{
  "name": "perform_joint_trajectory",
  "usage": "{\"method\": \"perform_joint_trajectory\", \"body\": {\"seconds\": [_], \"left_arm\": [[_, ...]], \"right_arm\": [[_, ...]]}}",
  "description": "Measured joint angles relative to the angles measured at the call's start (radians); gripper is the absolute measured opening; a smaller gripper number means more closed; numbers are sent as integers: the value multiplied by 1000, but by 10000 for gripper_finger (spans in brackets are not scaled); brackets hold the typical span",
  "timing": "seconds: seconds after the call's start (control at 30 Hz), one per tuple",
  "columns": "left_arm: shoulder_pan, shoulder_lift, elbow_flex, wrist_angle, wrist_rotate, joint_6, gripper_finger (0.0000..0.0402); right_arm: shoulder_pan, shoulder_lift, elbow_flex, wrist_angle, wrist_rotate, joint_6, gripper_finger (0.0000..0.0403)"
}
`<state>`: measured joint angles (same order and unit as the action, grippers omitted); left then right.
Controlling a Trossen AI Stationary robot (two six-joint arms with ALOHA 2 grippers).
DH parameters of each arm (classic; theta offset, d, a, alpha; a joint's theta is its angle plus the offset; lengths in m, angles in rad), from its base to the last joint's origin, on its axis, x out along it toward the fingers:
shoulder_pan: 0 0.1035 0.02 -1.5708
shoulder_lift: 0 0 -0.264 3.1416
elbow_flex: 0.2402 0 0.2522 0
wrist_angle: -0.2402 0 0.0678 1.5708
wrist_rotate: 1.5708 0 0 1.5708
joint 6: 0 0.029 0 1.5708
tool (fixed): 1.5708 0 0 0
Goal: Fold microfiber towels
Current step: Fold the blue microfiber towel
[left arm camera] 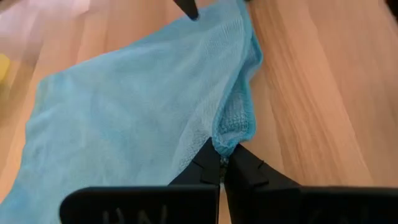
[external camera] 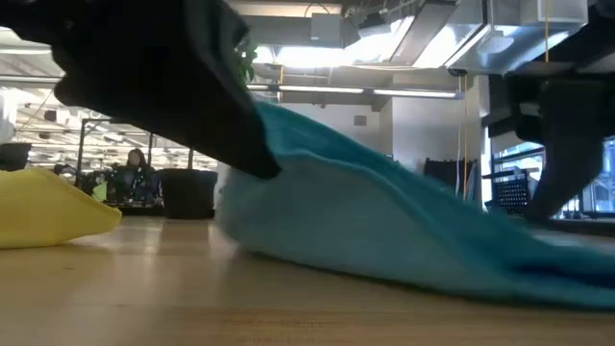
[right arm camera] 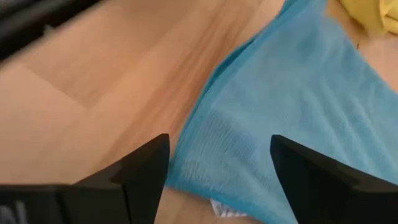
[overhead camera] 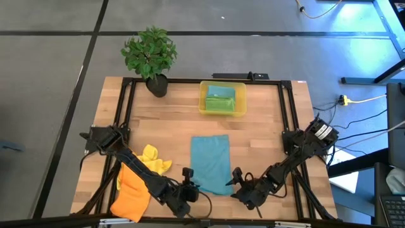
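Butcher-block table (overhead camera: 158, 120) under workshop lights: a teal-blue towel (overhead camera: 211, 163) lies folded into a long strip at the table's near middle, with both arms at its near end. The left gripper (overhead camera: 189, 184), fingers pinched shut, has the towel's near left corner between its tips, as its wrist view shows. The right gripper (overhead camera: 236, 180) stands with fingers spread wide over the near right corner, holding nothing. A yellow towel (overhead camera: 154, 159) and an orange towel (overhead camera: 131, 195) lie bunched near the left arm, well apart from the translucent yellow bin (overhead camera: 223, 98) at the far edge, which holds a green cloth (overhead camera: 219, 101); a potted plant (overhead camera: 150, 57) stands beside it. By the look of it, the fold is midway: the next move likely calls for the right fingers to close on their corner so both ends travel together toward the far edge.
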<state>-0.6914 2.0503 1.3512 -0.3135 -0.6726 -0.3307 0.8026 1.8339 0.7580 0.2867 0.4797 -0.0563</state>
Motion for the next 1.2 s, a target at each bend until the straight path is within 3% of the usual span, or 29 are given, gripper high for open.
{"method": "perform_joint_trajectory", "body": {"seconds": [0.37, 0.63, 1.2], "left_arm": [[12, -74, -185, 199, 10, -26, 0], [45, -73, -219, 270, 14, -13, 0], [49, -148, -219, 282, 8, 46, 0]], "right_arm": [[23, 68, 3, 32, 78, 3, 281], [49, 73, 3, 19, 174, -1, 280], [38, 73, 0, 15, 192, -3, 272]]}}
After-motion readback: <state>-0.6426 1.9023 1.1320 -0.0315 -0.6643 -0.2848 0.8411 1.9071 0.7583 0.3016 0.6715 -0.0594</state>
